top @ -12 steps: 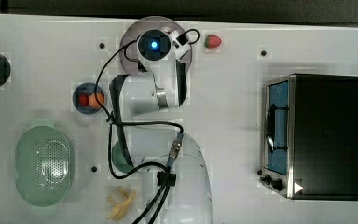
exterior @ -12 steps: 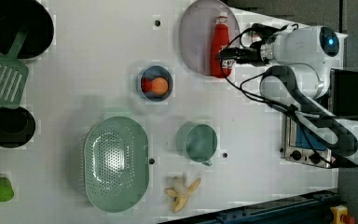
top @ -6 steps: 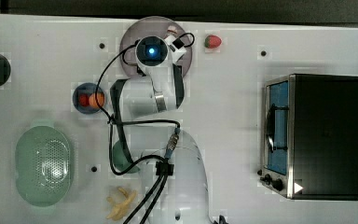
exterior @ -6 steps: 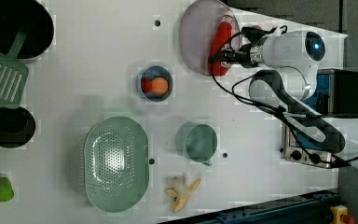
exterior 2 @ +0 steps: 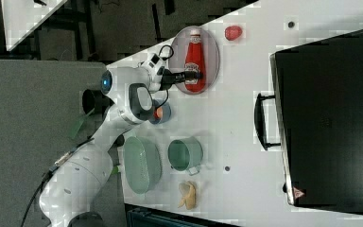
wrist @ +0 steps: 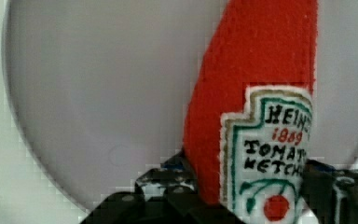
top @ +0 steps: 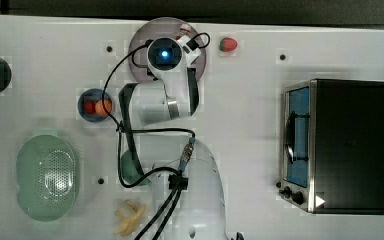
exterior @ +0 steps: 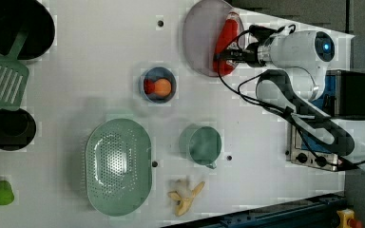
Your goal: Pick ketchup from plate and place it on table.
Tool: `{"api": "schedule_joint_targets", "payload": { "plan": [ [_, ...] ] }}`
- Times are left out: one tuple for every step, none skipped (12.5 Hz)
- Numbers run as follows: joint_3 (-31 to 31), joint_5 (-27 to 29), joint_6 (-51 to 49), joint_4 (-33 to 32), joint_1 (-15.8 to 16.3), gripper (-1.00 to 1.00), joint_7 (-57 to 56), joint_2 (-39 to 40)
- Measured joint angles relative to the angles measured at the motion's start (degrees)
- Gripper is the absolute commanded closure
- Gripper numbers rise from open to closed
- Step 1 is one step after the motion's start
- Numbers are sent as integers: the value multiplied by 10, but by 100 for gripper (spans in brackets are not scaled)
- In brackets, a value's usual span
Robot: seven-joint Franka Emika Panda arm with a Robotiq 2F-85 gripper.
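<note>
Your fingers (wrist: 249, 196) clamp the label end of the slim red ketchup bottle (exterior 2: 194, 59), lying flat on the round lilac-grey plate (exterior 2: 211, 71); its long axis crosses them, white desk (exterior 2: 246, 118) alongside.

A: In the top view the arm (top: 167, 75) covers most of the plate (top: 139, 45).
B: And the wrist view cuts off the ketchup (wrist: 256, 93) at its cap end; its label (wrist: 265, 154) runs behind a finger (wrist: 335, 191).
</note>
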Motion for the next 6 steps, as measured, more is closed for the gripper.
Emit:
{"api": "schedule_joint_targets", "payload": {
  "plan": [
    [-3, -2, -4, -3, 2, -21, 0, -7],
    [-4, -2, -17, -4, 1, -21, 0, -18],
    [-5, -1, -45, -7, 0, -21, 1, -38],
    [-3, -2, -77, -13, -3, -21, 2, -67],
    [-2, -2, -111, -16, -6, -21, 2, -101],
    [-1, -1, -139, -15, -10, -21, 2, -137]
  ]
}}
